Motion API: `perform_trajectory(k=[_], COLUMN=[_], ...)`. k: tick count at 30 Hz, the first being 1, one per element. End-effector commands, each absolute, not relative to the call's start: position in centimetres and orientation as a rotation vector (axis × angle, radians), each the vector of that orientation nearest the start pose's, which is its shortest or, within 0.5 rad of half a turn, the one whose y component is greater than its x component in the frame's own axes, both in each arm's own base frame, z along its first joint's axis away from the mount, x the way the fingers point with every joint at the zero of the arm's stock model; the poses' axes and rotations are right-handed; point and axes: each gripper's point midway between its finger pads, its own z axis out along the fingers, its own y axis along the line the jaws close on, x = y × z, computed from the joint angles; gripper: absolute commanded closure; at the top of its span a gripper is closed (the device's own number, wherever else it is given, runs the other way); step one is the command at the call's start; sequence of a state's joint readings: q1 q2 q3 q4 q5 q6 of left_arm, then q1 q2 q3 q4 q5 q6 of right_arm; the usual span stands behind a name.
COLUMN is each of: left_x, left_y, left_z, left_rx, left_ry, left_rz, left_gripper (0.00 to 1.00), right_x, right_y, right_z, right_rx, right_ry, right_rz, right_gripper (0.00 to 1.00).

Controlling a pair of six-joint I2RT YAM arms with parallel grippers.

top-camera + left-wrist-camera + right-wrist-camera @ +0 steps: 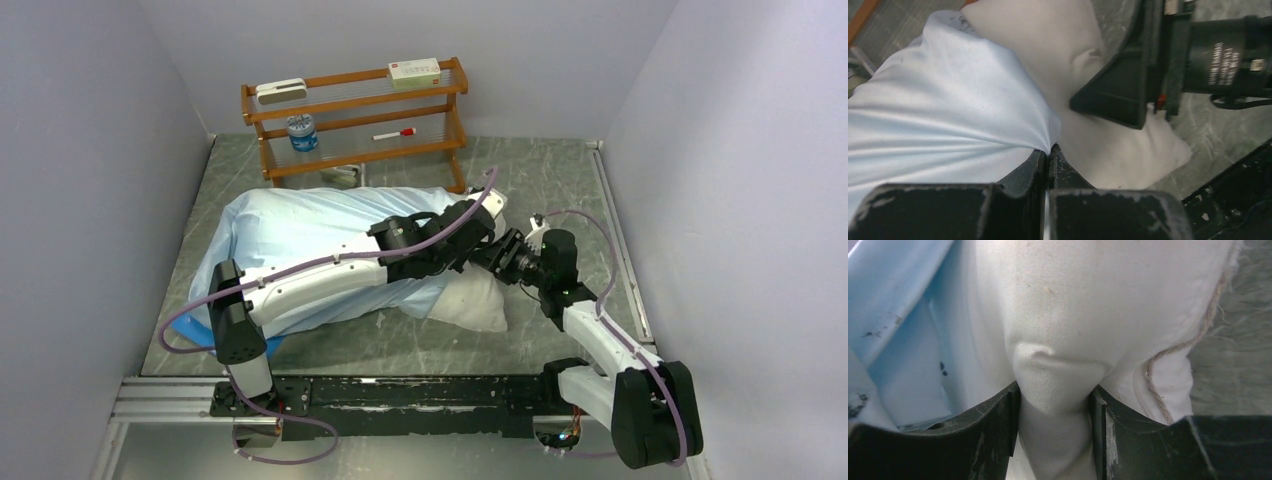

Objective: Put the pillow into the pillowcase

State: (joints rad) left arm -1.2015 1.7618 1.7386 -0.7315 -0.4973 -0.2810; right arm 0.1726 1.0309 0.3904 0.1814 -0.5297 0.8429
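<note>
left wrist / left gripper (1048,156): jaws are being held pressed together, with the hem of the pillowcase (948,100) being pinched at the tips.
left wrist / pillowcase: is being stretched up and left of the tips; taut folds are being fanned out from the pinch.
left wrist / pillow (1128,150): a bare white end is being shown just right of the tips, past the hem.
right wrist / right gripper (1055,410): is being held narrow, with a bunched fold of pillow being squeezed between the fingers.
right wrist / pillowcase: blue cloth is being seen left of the fingers, just beside the squeezed fold.
right wrist / loose thread (1173,357): is being trailed off the pillow edge, right of the fingers.
top / pillow: is mostly being covered by the case; one white end is being left out beneath both grippers, on the table (400,345).
top / shelf (355,110): is being left untouched, well beyond the grippers.
handling / pillow: is being judged light, soft and squashy; a bunched fold or the seam edge is the best hold.
handling / pillowcase: is being judged thin, limp and a bit slippery; it should be held at the hem, and a hard pull could slip it from the pinch.
</note>
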Motion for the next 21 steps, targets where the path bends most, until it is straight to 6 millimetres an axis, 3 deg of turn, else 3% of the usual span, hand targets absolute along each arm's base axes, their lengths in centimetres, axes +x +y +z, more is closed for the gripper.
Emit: perform_trajectory(k=[1,6,10,13,14,16,17,18,21], left_x=[21.5,20.0,18.0,18.8,19.3,20.3,20.8,21.2,22.1], left_y=[-46.9,-49.8,-51.3,-50.1,-49.4,-47.7,-46.9,-46.2,-45.2], left_z=[32.3,33.2,33.8,32.4,31.7,30.8,30.8,31.0,34.9], left_rx=[0.732,0.812,0.862,0.837,0.822,0.781,0.764,0.750,0.711], left_ry=[1.837,1.789,1.762,1.817,1.841,1.876,1.881,1.880,1.808], left_rz=[-0.701,-0.859,-1.009,-0.914,-0.866,-0.762,-0.715,-0.673,-0.633], left_gripper=[0.95,0.95,0.95,0.95,0.95,0.95,0.95,0.95,0.95], right_x=[25.6,26.2,26.5,26.6,26.6,26.8,26.9,27.0,27.6], right_y=[19.9,21.0,21.7,21.7,21.7,21.4,21.3,21.2,20.7], right_z=[16.4,19.4,18.7,17.9,17.8,18.2,18.8,19.9,25.8], right_rx=[0.280,0.316,0.355,0.337,0.327,0.301,0.283,0.260,0.187], right_ry=[2.045,1.929,1.919,1.948,1.956,1.953,1.941,1.918,1.784], right_rz=[1.386,1.466,1.445,1.404,1.390,1.355,1.340,1.331,1.295], right_gripper=[0.49,0.54,0.58,0.63,0.69,0.93,1.00,1.00,1.00])
